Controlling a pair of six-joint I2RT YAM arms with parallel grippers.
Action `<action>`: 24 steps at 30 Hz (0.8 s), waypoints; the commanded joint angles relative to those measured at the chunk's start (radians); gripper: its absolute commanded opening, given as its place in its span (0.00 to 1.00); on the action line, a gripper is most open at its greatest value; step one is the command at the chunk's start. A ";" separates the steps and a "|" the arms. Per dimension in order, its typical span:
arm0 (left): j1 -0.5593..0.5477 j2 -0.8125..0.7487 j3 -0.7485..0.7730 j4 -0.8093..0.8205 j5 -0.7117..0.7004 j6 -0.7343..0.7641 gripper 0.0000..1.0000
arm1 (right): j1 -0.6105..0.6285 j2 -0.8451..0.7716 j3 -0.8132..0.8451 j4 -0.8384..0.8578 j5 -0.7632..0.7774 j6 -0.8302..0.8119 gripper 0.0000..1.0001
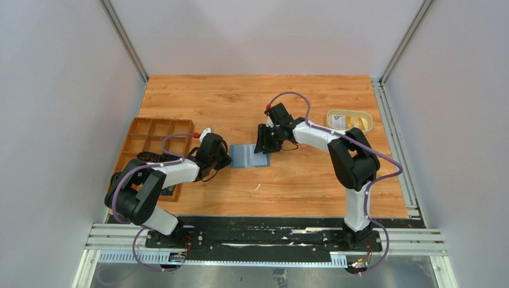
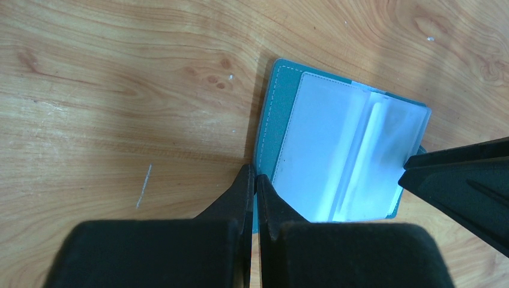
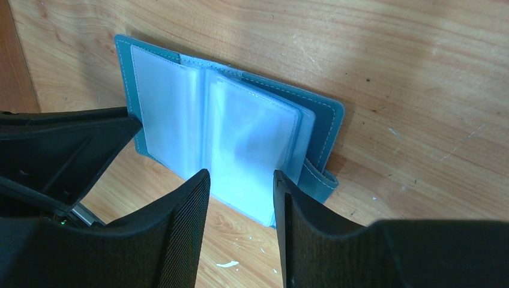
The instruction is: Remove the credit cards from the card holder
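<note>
Left fingers point(image 2: 237, 201), right under the lens, are clenched together at the near edge of the card holder point(image 2: 336, 150). They're pinning or pinching the cover, can't tell which. Right fingers point(image 3: 186, 219) hang released over the clear sleeves.

The holder lies open mid-bench point(image 1: 240, 96). Sleeves look empty but foggy, so I'd guess this is the check-for-leftovers step. The next move needs a fingertip slid into a pocket.

At 2 o'clock the cream dish point(image 1: 350, 111) holds what look like credit cards point(image 1: 339, 122), with the wooden tray point(image 1: 156, 135) at 9. Grey walls all round.
</note>
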 commanded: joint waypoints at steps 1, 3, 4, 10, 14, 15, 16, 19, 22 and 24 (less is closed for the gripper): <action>-0.008 -0.003 -0.013 -0.047 -0.046 0.005 0.00 | 0.006 0.013 -0.030 -0.006 0.032 -0.027 0.47; -0.013 -0.002 -0.012 -0.047 -0.050 0.002 0.00 | 0.006 0.017 -0.035 -0.004 0.035 -0.032 0.47; -0.016 -0.002 -0.013 -0.049 -0.054 -0.001 0.00 | 0.005 0.018 -0.039 -0.004 0.036 -0.034 0.47; -0.035 0.004 -0.010 -0.054 -0.076 -0.012 0.00 | -0.010 -0.002 -0.083 -0.003 0.053 -0.060 0.47; -0.050 0.014 0.015 -0.079 -0.097 -0.014 0.00 | -0.019 -0.021 -0.115 0.001 0.061 -0.076 0.47; -0.055 0.016 0.022 -0.084 -0.103 -0.014 0.00 | -0.021 -0.023 -0.120 0.003 0.059 -0.077 0.47; -0.061 0.020 0.030 -0.090 -0.109 -0.016 0.00 | -0.022 -0.023 -0.125 0.008 0.051 -0.077 0.47; -0.082 0.036 0.063 -0.113 -0.128 -0.019 0.00 | -0.020 -0.020 -0.124 0.031 0.016 -0.068 0.47; -0.104 0.064 0.091 -0.128 -0.144 -0.029 0.00 | -0.018 -0.019 -0.114 0.051 -0.025 -0.054 0.47; -0.120 0.085 0.108 -0.132 -0.152 -0.040 0.00 | -0.016 -0.025 -0.100 0.054 -0.044 -0.052 0.47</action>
